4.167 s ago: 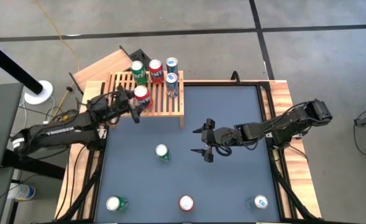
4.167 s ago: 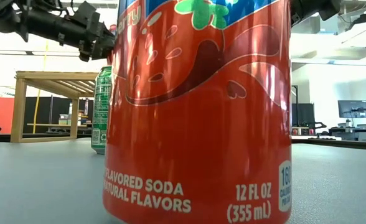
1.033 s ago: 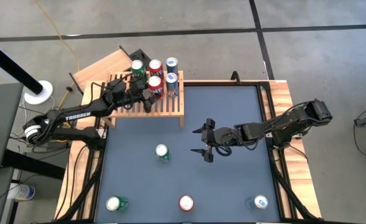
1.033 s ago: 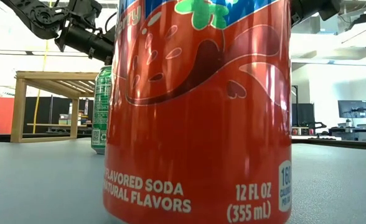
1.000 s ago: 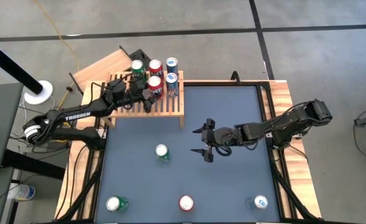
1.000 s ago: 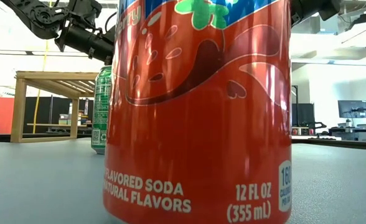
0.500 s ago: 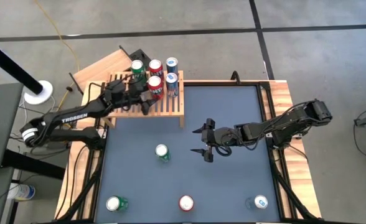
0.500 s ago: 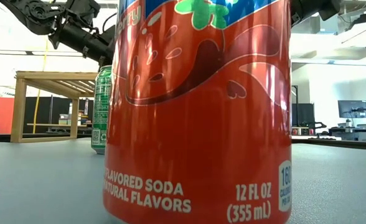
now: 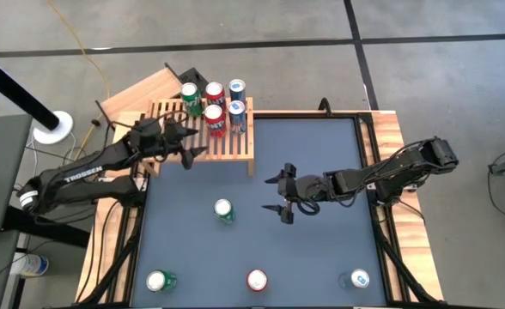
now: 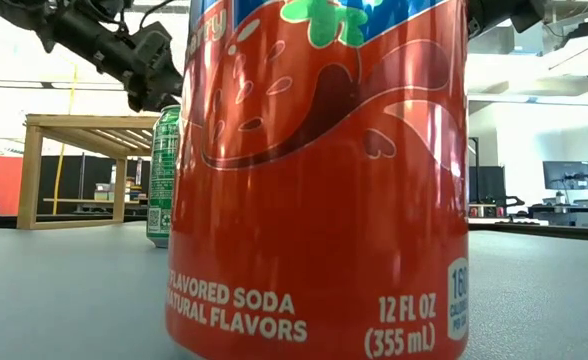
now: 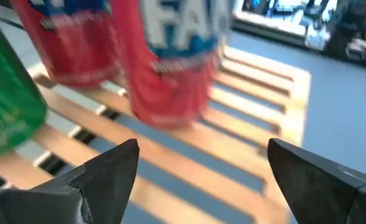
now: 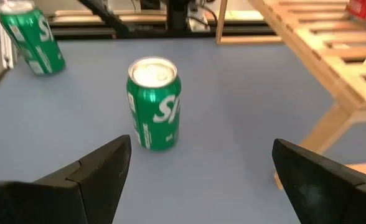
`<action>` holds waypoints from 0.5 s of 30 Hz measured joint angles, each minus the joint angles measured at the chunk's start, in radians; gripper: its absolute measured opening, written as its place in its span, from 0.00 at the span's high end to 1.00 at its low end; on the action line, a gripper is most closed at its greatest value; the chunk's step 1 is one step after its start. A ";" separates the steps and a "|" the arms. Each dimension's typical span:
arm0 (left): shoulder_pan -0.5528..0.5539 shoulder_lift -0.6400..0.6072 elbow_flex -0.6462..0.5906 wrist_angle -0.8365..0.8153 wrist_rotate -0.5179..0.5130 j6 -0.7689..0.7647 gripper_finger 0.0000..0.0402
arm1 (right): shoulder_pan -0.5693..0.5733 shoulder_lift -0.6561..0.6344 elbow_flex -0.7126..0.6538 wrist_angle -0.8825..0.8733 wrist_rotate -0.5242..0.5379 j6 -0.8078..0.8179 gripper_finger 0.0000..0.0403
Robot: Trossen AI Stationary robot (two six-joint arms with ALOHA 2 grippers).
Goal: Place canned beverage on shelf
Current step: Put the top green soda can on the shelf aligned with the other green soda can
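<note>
Lighting even and bright overhead; shadows on the table (image 9: 321, 249) soft. Low view backlit by a pale room, with sheen on the near red can (image 10: 319, 180). Left wrist view motion-blurred over the shelf (image 11: 245, 118)

Grey-topped counter (image 9: 321, 249) with wooden side rails, plain wooden board (image 9: 136, 91) off its far left corner, yellow cable (image 9: 82, 43) on the grey floor, white round base (image 9: 53, 128) with a dark pole, monitors (image 10: 564, 175) in the room behind
</note>
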 joint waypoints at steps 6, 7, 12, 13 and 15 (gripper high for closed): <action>-0.175 -0.061 0.000 -0.129 -0.120 -0.051 0.15 | 0.001 0.000 0.000 0.081 0.000 0.010 0.06; -0.211 -0.063 0.000 -0.138 -0.134 -0.062 0.15 | 0.001 0.000 0.000 0.097 -0.005 0.011 0.06; -0.409 -0.060 0.000 -0.173 -0.186 -0.099 0.15 | 0.008 0.000 0.000 0.143 -0.059 0.011 0.06; -0.450 -0.057 0.000 -0.173 -0.199 -0.105 0.15 | 0.012 0.000 0.002 0.142 -0.060 0.011 0.06; -0.529 -0.055 0.000 -0.173 -0.228 -0.118 0.15 | 0.023 0.000 0.008 0.134 -0.061 0.011 0.06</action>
